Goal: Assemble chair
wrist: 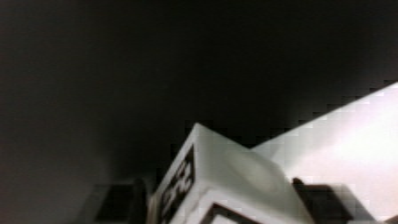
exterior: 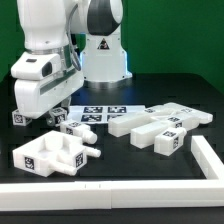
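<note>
a black surface (exterior: 125, 170) under a flat green backdrop (exterior: 175, 40) carries the loose chair pieces (exterior: 160, 132), all white with black-and-white tags. one white arm (exterior: 105, 45) stands at the back, bent down over the exterior view's left. two white rails (exterior: 100, 196) fence the surface, one along the front and one down the exterior view's right. one wide notched piece (exterior: 55, 152) lies at the front on the exterior view's left, well apart from a cluster of roughly four pieces on the right; they overlap, so the count is unsure. one marker board (exterior: 100, 112) lies flat between the arm's base and the pieces. two small tagged blocks (exterior: 18, 118) sit near the arm's lowered end, one at the far left and one just beside the marker board. in the wrist view a white tagged piece (wrist: 222, 170) sits between the two dark fingers (wrist: 121, 200), which stand partly open; whether they press on it cannot be told.
</note>
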Robot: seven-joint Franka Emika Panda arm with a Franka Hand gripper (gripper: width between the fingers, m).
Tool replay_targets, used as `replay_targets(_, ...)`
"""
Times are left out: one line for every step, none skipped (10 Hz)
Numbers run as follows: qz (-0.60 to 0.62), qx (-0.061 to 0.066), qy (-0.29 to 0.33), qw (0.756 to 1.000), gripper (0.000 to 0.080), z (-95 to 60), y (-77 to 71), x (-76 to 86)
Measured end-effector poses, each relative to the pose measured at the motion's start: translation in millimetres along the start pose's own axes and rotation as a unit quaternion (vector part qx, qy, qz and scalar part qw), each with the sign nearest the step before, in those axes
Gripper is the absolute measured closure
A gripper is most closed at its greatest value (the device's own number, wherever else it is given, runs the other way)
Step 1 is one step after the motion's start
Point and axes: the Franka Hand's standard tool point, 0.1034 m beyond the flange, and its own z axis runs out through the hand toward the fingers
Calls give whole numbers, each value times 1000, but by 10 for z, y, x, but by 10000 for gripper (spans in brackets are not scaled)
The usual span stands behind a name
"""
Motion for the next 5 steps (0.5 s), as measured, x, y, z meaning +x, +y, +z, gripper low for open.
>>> replay_targets(0, 0, 0, 1000, 413, 0, -1, 1)
replay_targets(0, 1, 0, 1000, 413, 5, -5, -1)
replay_targets(4, 1, 0, 1000, 240, 0, -6, 6)
replay_targets(25, -5, 0, 1000, 173, -102, 17, 92)
replay_targets(38, 8, -4, 999, 173, -266, 8, 180)
